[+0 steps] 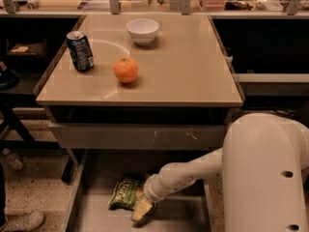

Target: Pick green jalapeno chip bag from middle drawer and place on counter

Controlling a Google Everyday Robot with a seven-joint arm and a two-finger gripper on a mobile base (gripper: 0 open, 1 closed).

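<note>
Green and glossy, the bag [124, 192] lies crumpled on the grey floor of the open drawer [94, 219], below the tan counter [188, 66]. The white arm [193, 170] reaches down from the right, and its gripper [142, 209] sits against the bag's lower right edge; whether it has hold of the bag, or how wide it stands, cannot be told. On the counter stand a can [80, 51] at the left, an orange [126, 70] near it and a bowl [142, 31] farther back.

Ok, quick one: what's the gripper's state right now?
Gripper: down in the drawer, at the right edge of the chip bag. Open, closed or holding the bag cannot be told.
</note>
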